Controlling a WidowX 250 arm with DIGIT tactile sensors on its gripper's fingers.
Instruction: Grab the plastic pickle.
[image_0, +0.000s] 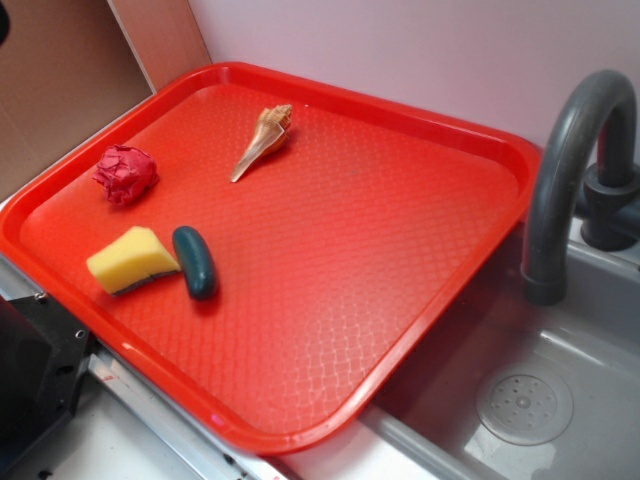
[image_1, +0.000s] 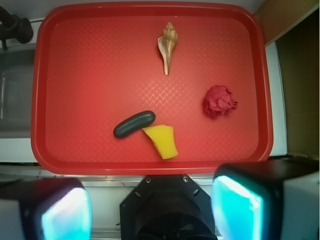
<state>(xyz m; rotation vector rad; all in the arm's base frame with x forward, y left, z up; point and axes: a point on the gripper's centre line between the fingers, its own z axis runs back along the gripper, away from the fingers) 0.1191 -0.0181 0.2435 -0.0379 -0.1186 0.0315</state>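
The plastic pickle (image_0: 195, 262) is a dark teal-green glossy capsule lying on the red tray (image_0: 400, 300), touching the yellow sponge (image_0: 131, 260) on its left. In the wrist view the pickle (image_1: 134, 124) lies left of the sponge (image_1: 162, 140), near the tray's near rim (image_1: 150, 167). My gripper (image_1: 150, 210) is open and empty, its two fingers wide apart at the bottom of the wrist view, high above and behind the tray's edge, over the robot base. The gripper does not show in the exterior view.
A red wrinkly paper ball (image_0: 125, 174) and a tan seashell (image_0: 265, 138) lie farther back on the tray. A grey sink (image_0: 540, 400) with a dark faucet (image_0: 570, 170) is at the right. The black robot base (image_1: 167, 210) sits below the tray edge.
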